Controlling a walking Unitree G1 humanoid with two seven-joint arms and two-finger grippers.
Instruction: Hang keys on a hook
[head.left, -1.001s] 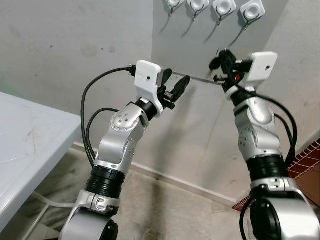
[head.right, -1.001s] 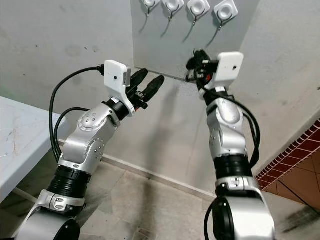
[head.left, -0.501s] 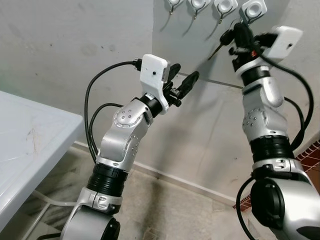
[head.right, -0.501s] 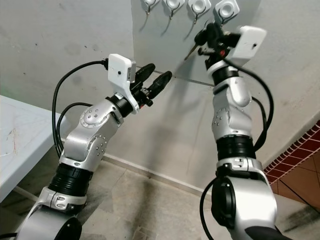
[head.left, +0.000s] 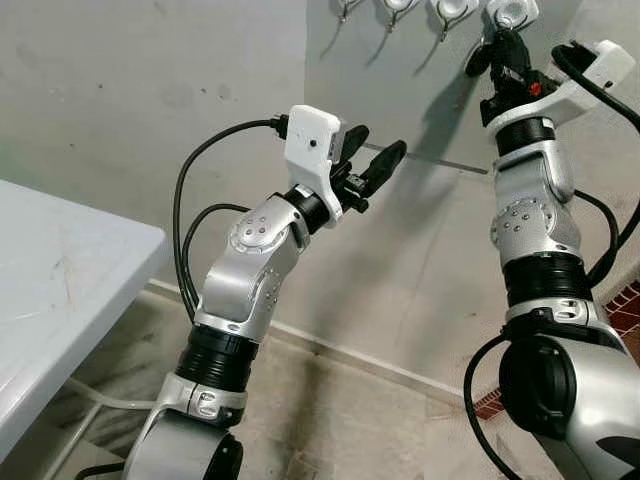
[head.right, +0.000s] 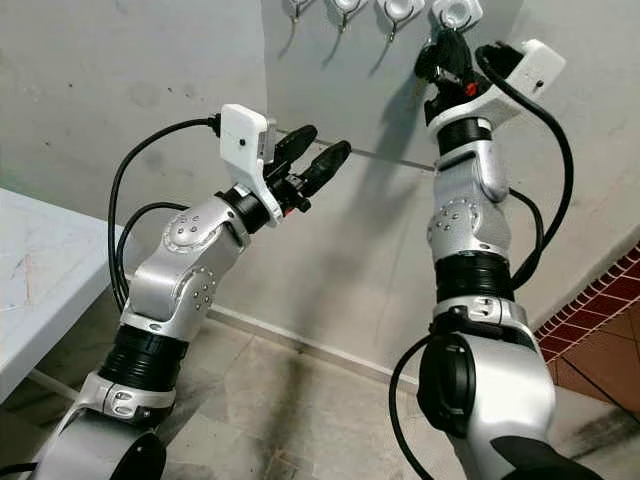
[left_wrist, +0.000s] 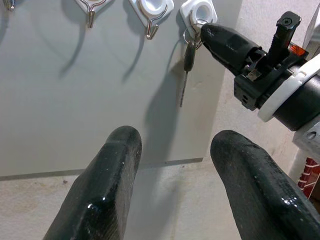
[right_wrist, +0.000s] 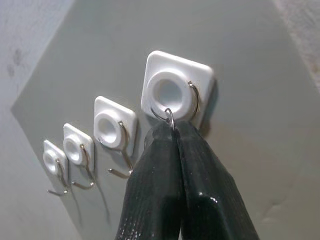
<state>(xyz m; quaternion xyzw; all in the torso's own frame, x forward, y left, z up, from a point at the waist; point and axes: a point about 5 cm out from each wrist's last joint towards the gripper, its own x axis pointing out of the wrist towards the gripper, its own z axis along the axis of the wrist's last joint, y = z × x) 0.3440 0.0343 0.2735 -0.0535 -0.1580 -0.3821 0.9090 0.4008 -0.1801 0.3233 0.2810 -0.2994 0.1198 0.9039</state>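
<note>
Right gripper (right_wrist: 172, 131): you are pinching the key ring (right_wrist: 170, 117) between fingers pressed together, right up at the rightmost hook (right_wrist: 192, 97) on the grey wall panel (left_wrist: 75, 100).
Keys (left_wrist: 188, 55): they are hanging straight down from that ring, just under the hook's white base; you cannot tell whether the ring is sitting on the hook.
Left gripper (left_wrist: 172, 145): you are holding it raised lower down before the panel, fingers spread and gripping nothing.
Other hooks (right_wrist: 122, 145): three are lining up beside it, bare.
</note>
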